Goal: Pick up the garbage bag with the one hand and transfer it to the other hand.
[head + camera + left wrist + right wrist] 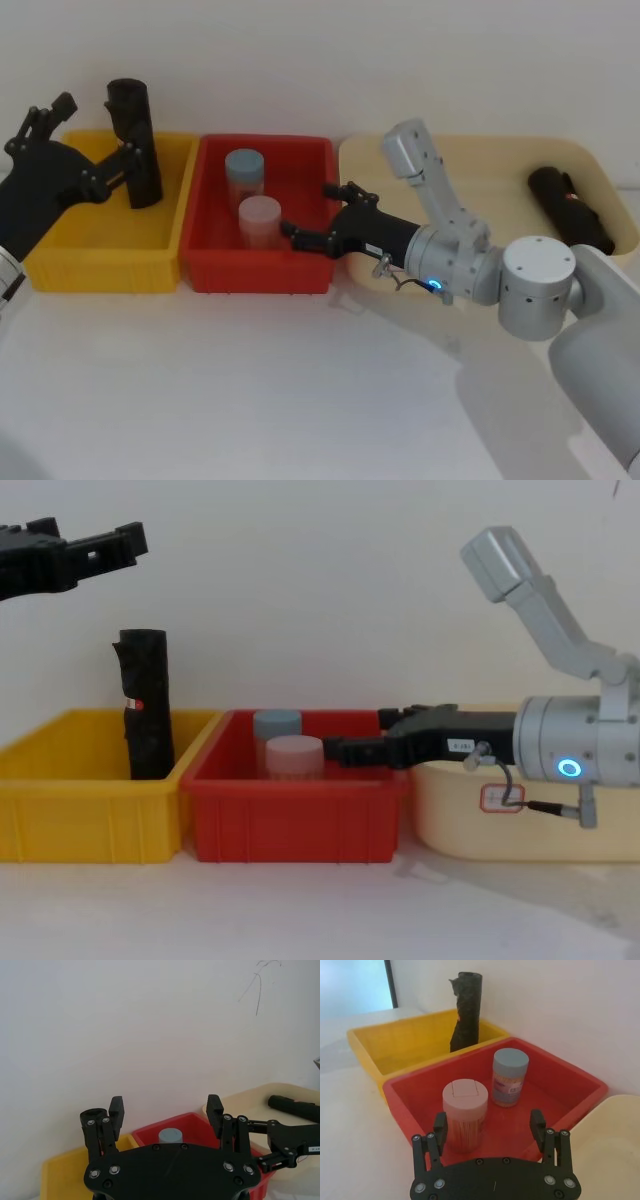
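Note:
The garbage bag (pixel 135 140) is a tall black crinkly roll standing upright in the far part of the yellow bin (pixel 100 265). The chest view shows the garbage bag (pixel 145 705) with a small red-and-white sticker, and my left gripper (pixel 100 535) open well above its top. My left gripper (pixel 100 125) holds nothing. In the left wrist view the roll's top (pixel 95 1112) lies just outside one finger (pixel 116 1110). My right gripper (pixel 308 212), on the wrist with a blue light, hangs open over the right end of the red bin (pixel 265 143).
In the red bin stand a blue-capped jar (pixel 244 170) and a pink-capped jar (pixel 259 220), just ahead of the right fingertips (pixel 440 1125). Another black roll (pixel 575 210) lies in the beige tray (pixel 480 145) on the right. White tabletop stretches in front of the bins.

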Tool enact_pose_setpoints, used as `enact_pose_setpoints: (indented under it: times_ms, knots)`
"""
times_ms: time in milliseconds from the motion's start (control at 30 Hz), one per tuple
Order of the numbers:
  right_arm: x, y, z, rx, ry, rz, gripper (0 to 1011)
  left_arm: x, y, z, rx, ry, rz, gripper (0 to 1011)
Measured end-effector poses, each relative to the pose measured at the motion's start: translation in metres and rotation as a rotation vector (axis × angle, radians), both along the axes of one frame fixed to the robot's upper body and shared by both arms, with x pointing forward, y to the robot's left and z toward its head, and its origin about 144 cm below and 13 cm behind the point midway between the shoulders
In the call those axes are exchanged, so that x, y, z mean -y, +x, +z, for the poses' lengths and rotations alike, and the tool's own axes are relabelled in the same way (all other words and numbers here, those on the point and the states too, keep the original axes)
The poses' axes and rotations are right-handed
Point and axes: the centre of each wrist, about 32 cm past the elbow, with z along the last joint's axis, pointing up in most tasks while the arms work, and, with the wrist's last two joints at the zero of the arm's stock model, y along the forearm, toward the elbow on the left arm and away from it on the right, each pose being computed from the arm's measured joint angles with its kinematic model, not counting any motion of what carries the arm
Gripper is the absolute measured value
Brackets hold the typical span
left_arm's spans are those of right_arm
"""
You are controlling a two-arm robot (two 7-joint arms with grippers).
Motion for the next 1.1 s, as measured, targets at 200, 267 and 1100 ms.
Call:
enact_pose_setpoints:
  times_ms: [200,267,1100]
  knots:
    - [-0.005,0.006,0.0,0.008,-0.025,0.025,1000,-0.001,-0.001,0.0,0.001,0.001,0.007,1001]
    - [-0.007,0.009,0.001,0.01,-0.032,0.033,1000,-0.001,-0.001,0.0,0.001,0.001,0.009,1001]
    - [-0.024,0.038,0.014,-0.023,-0.063,0.098,1000,-0.003,-0.002,0.0,0.003,0.002,0.018,1002]
